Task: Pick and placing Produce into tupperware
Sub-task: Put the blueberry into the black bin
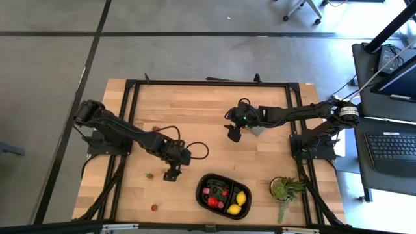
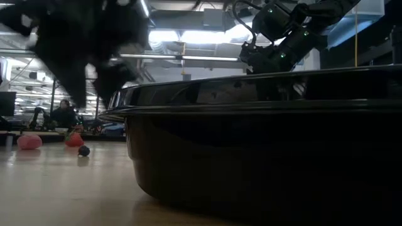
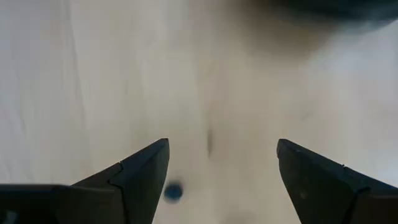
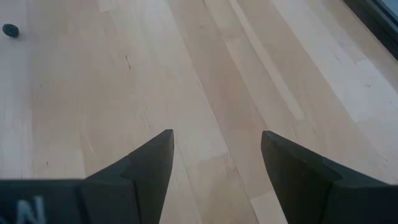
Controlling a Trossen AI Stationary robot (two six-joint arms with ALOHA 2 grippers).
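The black tray [image 1: 224, 196] sits near the table's near edge and fills the low view's foreground [image 2: 264, 157]. It holds two yellow lemons [image 1: 241, 198] and red pieces [image 1: 213, 195]. Loose red bits lie on the table [image 1: 149, 175], [image 1: 154, 208], [image 1: 155, 129]. My left gripper [image 1: 171, 174] is open and empty above the wood, left of the tray, and a small dark berry [image 3: 173, 191] lies beside one of its fingers. My right gripper [image 1: 233, 135] is open and empty over the table's middle. The same dark berry [image 4: 10, 29] lies on the wood some way beyond it.
A grey block [image 1: 258, 130] lies just right of my right gripper. A green potted plant [image 1: 285, 190] stands right of the tray. A black frame [image 1: 214, 83] runs round the table. In the low view, red bits [image 2: 29, 141] and a berry [image 2: 83, 150] lie left of the tray.
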